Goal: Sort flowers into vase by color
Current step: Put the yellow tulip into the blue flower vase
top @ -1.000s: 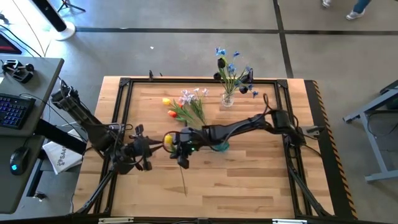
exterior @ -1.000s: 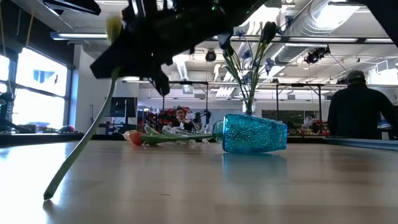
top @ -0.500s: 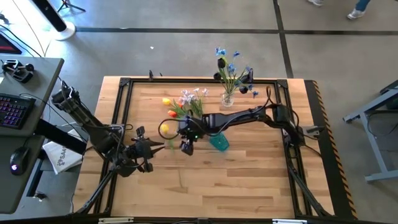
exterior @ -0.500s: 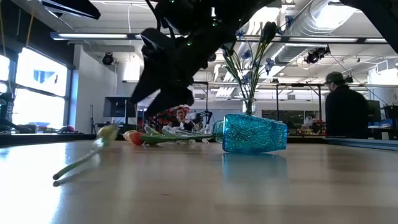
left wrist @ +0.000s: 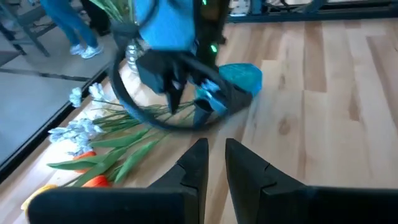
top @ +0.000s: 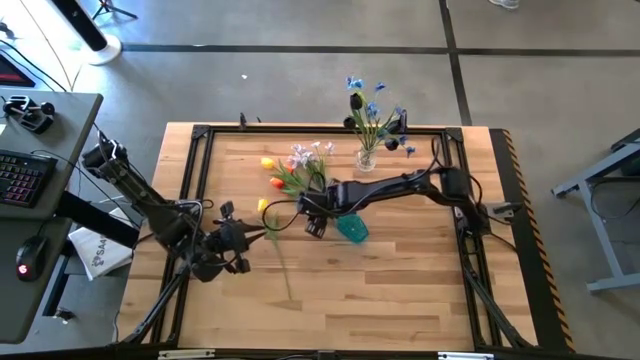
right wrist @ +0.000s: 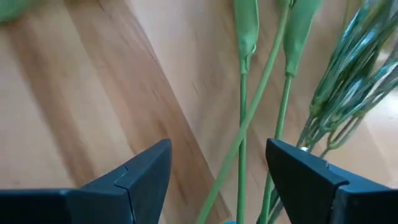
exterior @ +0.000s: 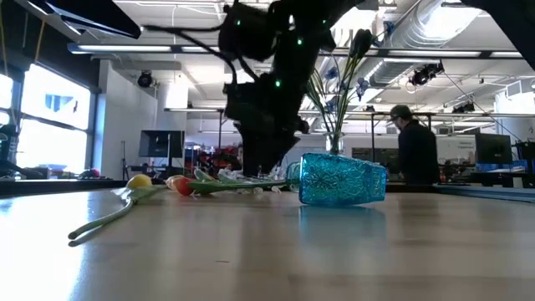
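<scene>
The right arm stretches across the table from the right side, its right end effector wide and holding nothing, hanging above the stems beside the heap of flowers; a yellow flower lies flat on the table, its stem running toward the front edge; a blue vase lies on its side nearby; a clear vase holds blue flowers; the left end effector hangs high, narrow, holding nothing.

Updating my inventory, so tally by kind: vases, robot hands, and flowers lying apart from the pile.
Vases: 2, clear glass vase upright, blue glass vase toppled
Robot hands: 2, left hand, right hand
Lone yellow long-stemmed flower: 1
Total: 5
</scene>
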Controlling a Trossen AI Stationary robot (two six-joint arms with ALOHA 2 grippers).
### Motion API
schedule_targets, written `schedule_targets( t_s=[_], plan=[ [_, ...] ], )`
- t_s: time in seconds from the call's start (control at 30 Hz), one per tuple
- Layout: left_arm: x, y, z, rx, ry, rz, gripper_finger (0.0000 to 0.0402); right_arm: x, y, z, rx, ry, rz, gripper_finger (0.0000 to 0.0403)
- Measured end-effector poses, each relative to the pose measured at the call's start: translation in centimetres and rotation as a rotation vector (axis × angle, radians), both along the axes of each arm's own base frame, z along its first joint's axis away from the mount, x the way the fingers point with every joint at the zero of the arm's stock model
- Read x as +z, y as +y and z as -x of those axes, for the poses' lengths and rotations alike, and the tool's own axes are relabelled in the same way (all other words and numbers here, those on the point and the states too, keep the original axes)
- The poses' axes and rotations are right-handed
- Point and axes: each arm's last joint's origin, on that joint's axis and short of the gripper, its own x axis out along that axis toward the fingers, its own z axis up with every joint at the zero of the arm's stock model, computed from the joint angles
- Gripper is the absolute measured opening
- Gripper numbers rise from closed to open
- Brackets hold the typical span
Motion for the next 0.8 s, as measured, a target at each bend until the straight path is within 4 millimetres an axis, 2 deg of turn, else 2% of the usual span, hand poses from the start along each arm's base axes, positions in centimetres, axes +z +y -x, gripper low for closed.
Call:
schedule_targets(
  t_s=[0.3,0.5,0.63,0.8],
  plan=[
    [0.0,0.7,-0.5,0.034,0.005,-0.006,0.0044,-0.7,-2.1,-0.2,-0.038,0.008,0.014,0.0179],
    [0.0,0.7,-0.5,0.037,0.005,-0.006,0.0044,-0.7,-2.2,-0.1,0.072,0.038,-0.009,0.0151],
    [0.0,0.7,-0.5,0.037,0.006,-0.006,0.0044,-0.3,-3.2,0.1,0.106,0.045,-0.112,0.0161],
    [-0.4,0.6,-0.7,0.037,0.021,-0.019,0.0044,0.5,-5.2,0.8,0.070,0.107,-0.192,0.0229]
  ],
)
